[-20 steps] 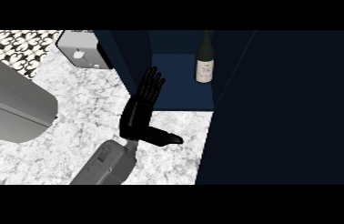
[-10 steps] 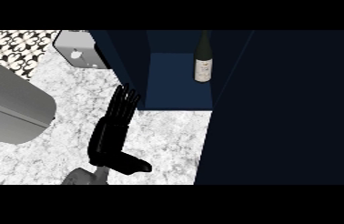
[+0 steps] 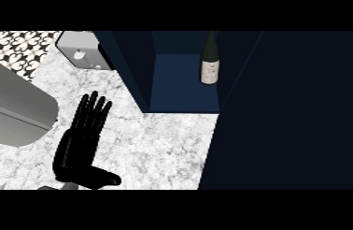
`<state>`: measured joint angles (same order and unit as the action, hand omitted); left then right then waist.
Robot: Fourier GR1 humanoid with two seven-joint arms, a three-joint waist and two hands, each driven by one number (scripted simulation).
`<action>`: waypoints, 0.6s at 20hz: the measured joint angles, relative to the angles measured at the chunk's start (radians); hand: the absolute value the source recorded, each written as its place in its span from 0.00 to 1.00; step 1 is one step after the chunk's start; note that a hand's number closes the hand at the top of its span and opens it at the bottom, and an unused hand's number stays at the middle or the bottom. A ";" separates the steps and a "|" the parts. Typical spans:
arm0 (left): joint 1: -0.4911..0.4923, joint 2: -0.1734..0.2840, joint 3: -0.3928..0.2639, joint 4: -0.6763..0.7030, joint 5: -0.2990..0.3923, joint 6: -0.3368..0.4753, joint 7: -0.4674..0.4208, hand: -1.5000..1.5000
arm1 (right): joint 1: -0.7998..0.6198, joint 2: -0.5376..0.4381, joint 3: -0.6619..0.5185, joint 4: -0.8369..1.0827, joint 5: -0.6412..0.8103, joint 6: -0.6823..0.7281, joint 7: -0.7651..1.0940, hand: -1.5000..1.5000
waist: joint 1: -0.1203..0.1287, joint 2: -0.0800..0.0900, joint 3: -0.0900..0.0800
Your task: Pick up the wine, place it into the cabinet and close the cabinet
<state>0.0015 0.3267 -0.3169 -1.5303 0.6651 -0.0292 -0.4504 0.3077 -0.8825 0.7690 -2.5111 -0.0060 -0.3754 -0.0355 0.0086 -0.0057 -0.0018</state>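
The wine bottle (image 3: pixel 210 65), dark with a pale label, stands upright inside the dark blue cabinet (image 3: pixel 178 86), at the right side of its floor. The cabinet door (image 3: pixel 289 121) stands open, a big dark panel filling the right of the view. My left hand (image 3: pixel 77 149) lies over the marble counter at the lower left, well clear of the cabinet. Its fingers are straight and point away from me, the thumb sticks out to the right, and it holds nothing. The right hand does not show.
A large grey rounded body (image 3: pixel 24 112) fills the left edge, just left of my hand. A small grey box (image 3: pixel 82 51) sits at the back left beside the cabinet's left wall. White marble counter (image 3: pixel 165 145) lies between my hand and the open door.
My left hand has drawn back from the cabinet's front, down and to the left; its forearm has nearly left the view. The bottle and the door have not moved.
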 measured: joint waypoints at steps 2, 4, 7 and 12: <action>0.014 0.024 0.033 -0.011 0.014 -0.010 -0.002 0.00 | 0.005 -0.013 0.022 0.000 -0.001 0.022 -0.010 1.00 | -0.004 0.000 0.000; 0.028 0.056 0.065 -0.012 0.033 -0.041 -0.002 0.00 | -0.007 -0.011 0.034 0.001 -0.001 0.032 0.002 1.00 | -0.004 0.001 -0.001; 0.050 0.096 0.111 -0.012 0.061 -0.083 -0.003 0.00 | -0.024 -0.013 0.038 0.000 -0.001 0.041 0.015 1.00 | -0.004 0.001 -0.001; 0.069 0.152 0.173 -0.018 0.099 -0.135 0.010 0.00 | -0.059 0.002 0.051 0.005 0.000 0.053 0.041 1.00 | 0.000 0.002 -0.002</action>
<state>0.0702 0.4783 -0.1438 -1.5483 0.7637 -0.1641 -0.4405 0.2490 -0.8802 0.8201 -2.5064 -0.0060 -0.3226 0.0052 0.0085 -0.0036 -0.0036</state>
